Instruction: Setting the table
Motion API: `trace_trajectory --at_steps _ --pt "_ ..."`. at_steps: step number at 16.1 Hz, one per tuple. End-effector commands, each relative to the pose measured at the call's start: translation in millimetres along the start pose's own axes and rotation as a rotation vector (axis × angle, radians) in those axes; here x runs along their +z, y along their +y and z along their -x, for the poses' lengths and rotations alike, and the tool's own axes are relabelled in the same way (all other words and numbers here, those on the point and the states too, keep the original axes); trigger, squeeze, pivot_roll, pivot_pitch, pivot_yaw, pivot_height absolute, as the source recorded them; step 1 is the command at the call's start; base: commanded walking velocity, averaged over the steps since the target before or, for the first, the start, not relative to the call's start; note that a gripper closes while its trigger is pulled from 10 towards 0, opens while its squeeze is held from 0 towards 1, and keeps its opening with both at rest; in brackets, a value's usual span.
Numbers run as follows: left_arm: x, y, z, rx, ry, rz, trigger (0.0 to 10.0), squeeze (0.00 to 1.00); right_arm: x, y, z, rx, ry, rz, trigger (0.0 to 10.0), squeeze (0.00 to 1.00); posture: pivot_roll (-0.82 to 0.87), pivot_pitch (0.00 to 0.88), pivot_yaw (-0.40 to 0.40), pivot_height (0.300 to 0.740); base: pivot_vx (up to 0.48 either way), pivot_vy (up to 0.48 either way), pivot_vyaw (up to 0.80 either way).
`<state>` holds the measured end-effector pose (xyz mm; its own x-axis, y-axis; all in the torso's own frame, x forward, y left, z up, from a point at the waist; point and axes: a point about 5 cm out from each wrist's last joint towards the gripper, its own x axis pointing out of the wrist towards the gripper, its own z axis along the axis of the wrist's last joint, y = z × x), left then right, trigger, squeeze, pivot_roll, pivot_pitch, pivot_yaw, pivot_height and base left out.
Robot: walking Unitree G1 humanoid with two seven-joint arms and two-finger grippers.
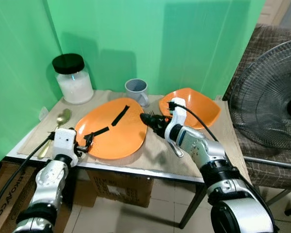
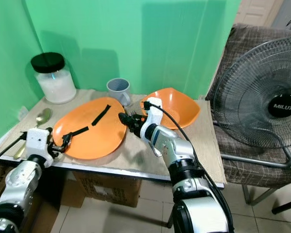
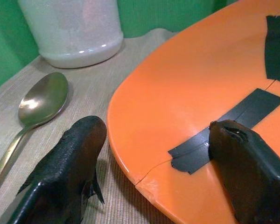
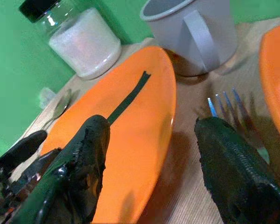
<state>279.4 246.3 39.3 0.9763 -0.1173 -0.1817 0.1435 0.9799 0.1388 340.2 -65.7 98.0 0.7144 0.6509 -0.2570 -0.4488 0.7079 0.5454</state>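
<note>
Right now we see a table [image 1: 150, 167] set against a green backdrop [image 1: 150, 43], covered with a beige mat. On it lies a large orange plate [image 1: 114, 128] with strips of black tape [image 1: 120, 115] across it. Our left hand [image 1: 88, 141] sits at the plate's 8 o'clock edge with its fingers apart: in the left wrist view one finger [image 3: 65, 168] rests on the mat just outside the rim, the other [image 3: 249, 168] lies on the plate surface against a strip of tape. It is gripping nothing.

Our right hand [image 1: 150, 120] hovers at the plate's 3 o'clock side, fingers spread wide. In the right wrist view a fork [image 4: 235, 116] lies on the mat between the big plate and an orange bowl [image 1: 191, 107], its tines pointing toward a grey mug [image 1: 137, 91]. The fork lies just beside the far finger [image 4: 233, 163], and we cannot tell whether they touch. The hand is not closed on it.

At the large plate's 12 o'clock stands the mug, handle angled to the right. At 10 o'clock stands a glass jar [image 1: 73, 80] of white powder with a black lid. A gold spoon [image 1: 58, 125] lies at the plate's 9 o'clock, bowl toward the jar. A fan [image 1: 269, 102] stands off the table at 3 o'clock, before a patterned chair.
</note>
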Motion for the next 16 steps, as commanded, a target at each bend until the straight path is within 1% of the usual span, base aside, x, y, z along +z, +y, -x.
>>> trace_trajectory --at_steps 1,2,3,4,7,9,12,16 --pt "-22 -2.9 10.7 -0.028 0.108 0.017 10.0 0.37 5 1.3 1.6 0.020 -0.011 0.009 10.0 0.00 -0.03 0.000 -0.019 0.740 0.000 0.000 0.00" --pt "-10 0.2 7.0 -0.046 0.058 -0.003 10.0 0.26 6 2.8 2.6 0.042 -0.010 0.022 10.0 0.00 -0.02 0.000 -0.022 0.740 0.000 0.000 0.00" --pt "4 3.2 3.7 -0.074 0.010 -0.038 10.0 0.05 6 6.0 4.6 0.083 -0.004 0.041 10.0 0.00 -0.01 0.000 -0.025 0.740 0.000 0.000 0.00" --pt "8 4.1 3.2 -0.087 0.001 -0.049 10.0 0.00 6 7.2 5.4 0.100 0.000 0.047 10.0 0.00 -0.01 0.000 -0.026 0.740 0.000 0.000 0.00" --pt "19 9.3 3.0 -0.102 -0.026 -0.088 10.0 0.00 4 9.8 8.0 0.137 0.014 0.072 10.0 0.00 0.00 0.000 -0.029 0.740 0.000 0.000 0.00" --pt "25 11.5 3.0 -0.106 -0.043 -0.085 10.0 0.00 6 6.0 8.6 0.109 0.011 0.063 10.0 0.00 0.01 0.000 -0.030 0.740 0.000 0.000 0.00" --pt "32 8.2 6.9 -0.162 -0.077 -0.079 10.0 0.00 7 -0.8 12.2 0.088 0.017 0.054 10.0 0.00 0.01 0.000 -0.029 0.740 0.000 0.000 0.00" --pt "49 11.2 9.6 -0.193 -0.128 -0.089 10.0 0.00 9 0.0 14.6 0.113 0.013 0.053 10.0 0.00 0.02 0.000 -0.031 0.740 0.000 0.000 0.00"
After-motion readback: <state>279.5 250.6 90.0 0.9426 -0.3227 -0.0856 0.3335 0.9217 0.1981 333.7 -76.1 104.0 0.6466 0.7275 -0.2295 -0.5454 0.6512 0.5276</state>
